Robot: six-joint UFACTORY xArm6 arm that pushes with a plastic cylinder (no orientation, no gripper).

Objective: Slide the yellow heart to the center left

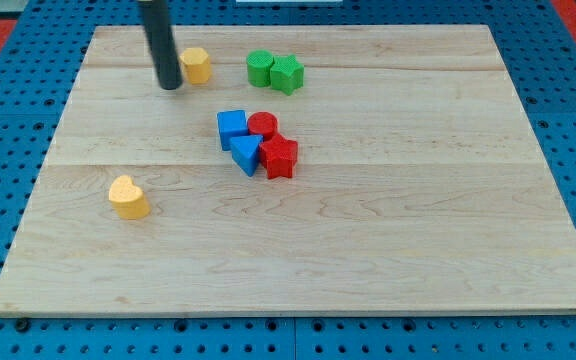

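The yellow heart (128, 197) lies on the wooden board (368, 250) at the view's left, a little below mid-height. My tip (170, 86) is near the view's top left, far above the heart. It stands just left of a yellow hexagon-like block (197, 65), very close to it; I cannot tell whether they touch.
Two green blocks (274, 71) sit together at the top, right of the yellow block. A cluster near the centre holds a blue cube (232, 127), a blue triangle (246, 153), a red cylinder (263, 124) and a red star-like block (279, 156). Blue perforated surface surrounds the board.
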